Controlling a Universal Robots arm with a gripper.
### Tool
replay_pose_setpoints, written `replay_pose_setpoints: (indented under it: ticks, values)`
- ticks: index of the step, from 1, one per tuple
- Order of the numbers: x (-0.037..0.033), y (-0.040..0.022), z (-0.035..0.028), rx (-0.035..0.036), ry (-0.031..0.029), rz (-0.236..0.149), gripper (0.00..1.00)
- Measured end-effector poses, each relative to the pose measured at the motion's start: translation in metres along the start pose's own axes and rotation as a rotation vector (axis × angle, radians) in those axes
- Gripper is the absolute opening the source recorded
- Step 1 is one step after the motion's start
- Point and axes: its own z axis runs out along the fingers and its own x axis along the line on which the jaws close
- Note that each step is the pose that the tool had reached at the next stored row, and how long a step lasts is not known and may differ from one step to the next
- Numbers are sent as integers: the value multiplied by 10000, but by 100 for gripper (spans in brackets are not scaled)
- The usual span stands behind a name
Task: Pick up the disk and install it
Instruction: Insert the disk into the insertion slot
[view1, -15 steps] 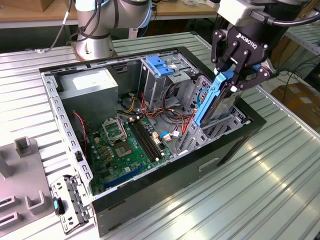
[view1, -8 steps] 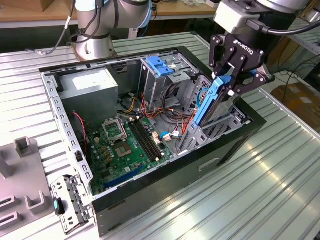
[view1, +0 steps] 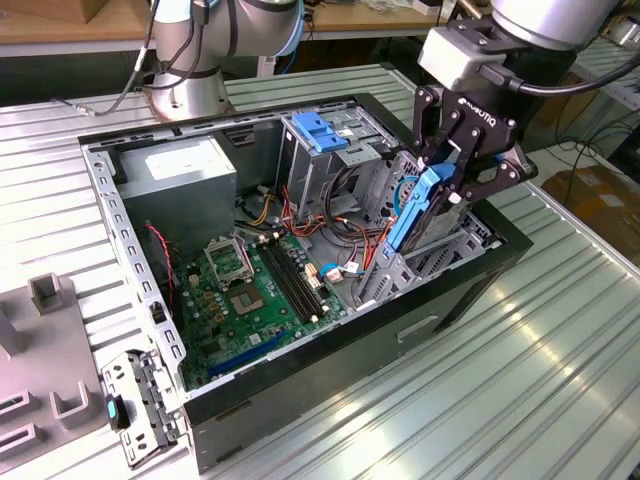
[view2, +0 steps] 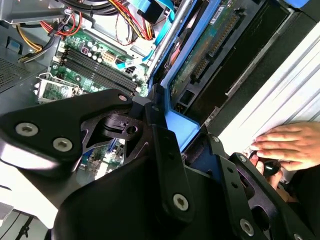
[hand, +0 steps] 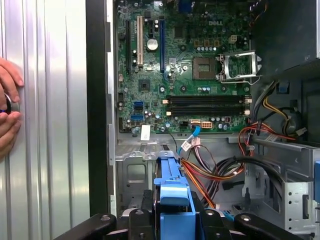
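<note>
The gripper gripped the disk on edge above the drive cage, at three o'clock of the case in the exterior view. It was probably heavy, rigid and shock-sensitive, and best held by its side rails.

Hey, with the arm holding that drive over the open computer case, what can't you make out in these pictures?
The label of the disk: the exterior view shows it edge-on, with the gripper across it.
How the disk sits over the drive cage: first wrist view, blocked by the disk itself.
The small dark thing under a person's hand: second wrist view, the hand mostly covers it; the first wrist view's edge cuts it off.
</note>
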Motion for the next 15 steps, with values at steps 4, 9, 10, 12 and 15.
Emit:
replay_pose_setpoints:
  ticks: [4,9,10,12,15]
  values:
    - [2,-2,124,0,3,-1,37]
    - [3,-3,196,0,8,-1,37]
    - [4,-3,211,0,8,-1,37]
    - [4,-3,232,0,9,-1,37]
    - [5,-3,259,0,8,-1,37]
